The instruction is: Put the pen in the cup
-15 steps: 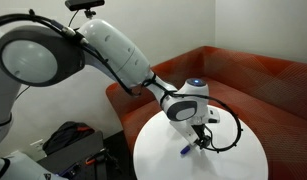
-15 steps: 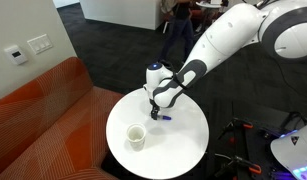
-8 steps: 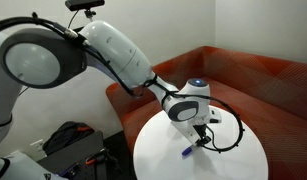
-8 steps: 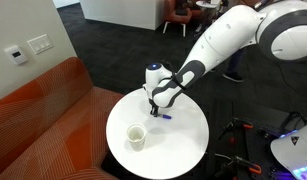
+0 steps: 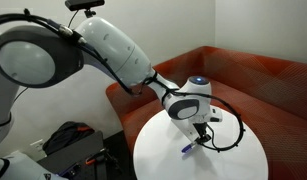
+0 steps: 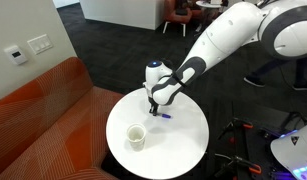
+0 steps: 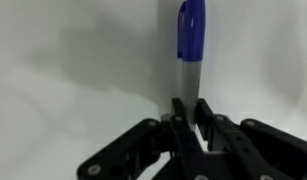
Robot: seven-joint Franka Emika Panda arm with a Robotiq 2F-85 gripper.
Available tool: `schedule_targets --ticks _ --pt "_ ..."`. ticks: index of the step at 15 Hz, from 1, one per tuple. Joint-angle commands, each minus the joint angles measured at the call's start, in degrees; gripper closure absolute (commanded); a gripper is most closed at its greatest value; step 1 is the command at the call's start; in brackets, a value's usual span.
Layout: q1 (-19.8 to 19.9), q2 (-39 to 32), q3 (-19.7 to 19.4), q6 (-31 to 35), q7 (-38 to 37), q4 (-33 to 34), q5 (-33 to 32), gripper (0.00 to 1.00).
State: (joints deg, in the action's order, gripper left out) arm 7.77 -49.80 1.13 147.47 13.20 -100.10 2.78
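- Grab step, I reckon. In the wrist view my claw (image 7: 189, 112) has both fingers pinched in on the pale barrel of the pen (image 7: 190, 35), with the blue cap end poking out past the tips.
- The pen looks like it's lying on the round white table (image 6: 183, 150), or barely off it. I honestly can't tell which from either exterior view.
- The cup (image 6: 136, 136) is upright with its mouth open. It's near the claw but clearly apart from it, over toward the orange sofa (image 6: 43, 105).
- Next move as I see it: lift straight up, carry the pen across to the cup, tip it end-down over the mouth, then let go. I've got the pen near one end, so it may swing or slip when I lift.
- The cup is light paper, so clipping the rim would probably knock it over.
- Pose: the arm (image 5: 113, 50) reaches out and down over the table, wrist bent so the claw points at the tabletop, sitting really low.
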Motion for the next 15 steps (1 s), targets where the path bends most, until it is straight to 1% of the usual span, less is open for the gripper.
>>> schedule_targets --ticks 1,6,9,10,12,13,15 --pt "0.3 6.4 -0.1 -1.2 -3.1 -4.5 0.5 0.95" --pt "-0.7 13.0 -1.9 -2.3 -7.6 -7.3 0.1 0.95" --pt "-0.9 16.9 -2.0 -2.8 -8.0 -9.7 -0.1 0.95" --pt "-0.6 18.1 -1.7 -2.5 -7.0 -10.7 -0.3 0.95" --pt "0.6 20.0 -0.1 -0.2 -1.9 -13.0 -0.5 0.95" --pt "1.8 20.8 1.3 0.1 1.9 -13.8 0.2 0.95" --pt "3.1 21.7 2.7 0.5 6.2 -15.2 1.5 0.95"
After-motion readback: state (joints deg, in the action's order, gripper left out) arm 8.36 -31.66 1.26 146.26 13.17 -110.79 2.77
